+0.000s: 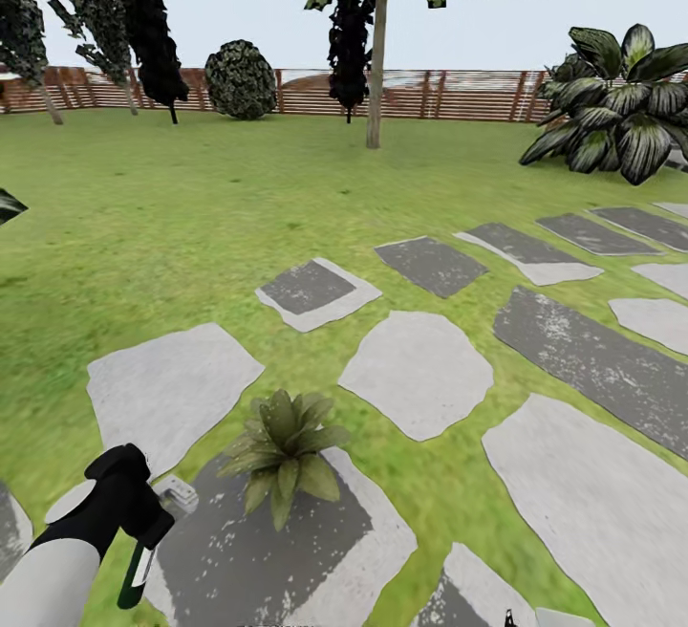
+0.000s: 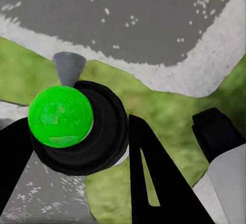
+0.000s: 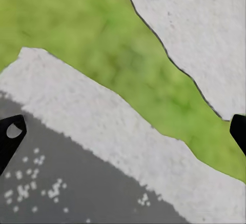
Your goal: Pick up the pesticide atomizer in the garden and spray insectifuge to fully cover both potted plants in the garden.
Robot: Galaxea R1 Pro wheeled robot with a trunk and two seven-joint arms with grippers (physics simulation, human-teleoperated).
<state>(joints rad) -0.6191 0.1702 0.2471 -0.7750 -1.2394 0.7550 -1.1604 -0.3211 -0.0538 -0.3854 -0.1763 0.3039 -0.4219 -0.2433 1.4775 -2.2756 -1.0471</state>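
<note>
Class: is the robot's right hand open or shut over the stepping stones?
Open. In the right wrist view, the two black fingertips of the right hand sit at opposite picture edges, with grey stepping stone visible between them.

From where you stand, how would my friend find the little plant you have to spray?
Start at the grey stepping stones crossing the lawn. On the dark stone nearest the robot sits the potted plant, just beside the left gripper. It is a low rosette of pointed green leaves, far smaller than the big striped-leaf bush by the fence.

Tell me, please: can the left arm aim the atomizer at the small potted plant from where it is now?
Probably yes. The left gripper holds the pesticide atomizer just beside the potted plant on the dark stepping stone, with nothing standing between them.
</note>
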